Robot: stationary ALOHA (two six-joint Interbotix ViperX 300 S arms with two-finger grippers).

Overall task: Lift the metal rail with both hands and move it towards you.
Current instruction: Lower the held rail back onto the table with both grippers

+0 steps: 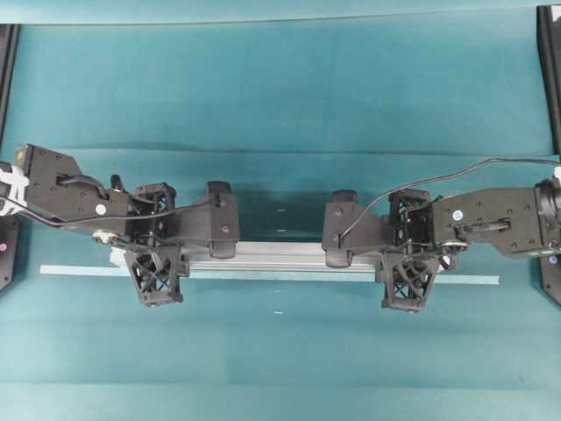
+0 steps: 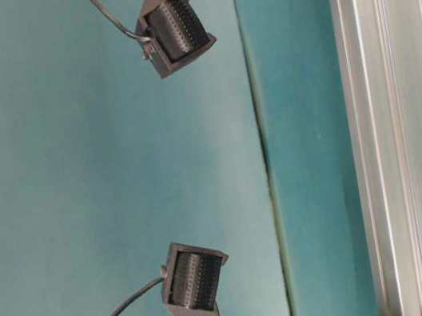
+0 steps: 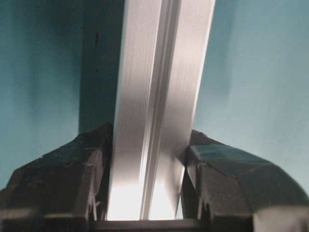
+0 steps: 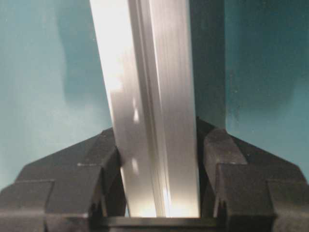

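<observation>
Clamping from both sides: left black lattice-bodied claw and right black lattice-bodied claw, each with wide flat fingers pressing against opposite faces of the long grooved silver aluminium rail. Gripping at matching spots either side of the rail's middle, likely for keeping it level and balanced. Lying crosswise along the teal bench, just above a thin pale-teal tape strip. Casting a shadow beneath, suggesting lifting, though not telling for certain.

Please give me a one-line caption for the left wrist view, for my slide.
Left claw closed on the grooved metal rail, one black finger on each side, above the teal table.
</observation>
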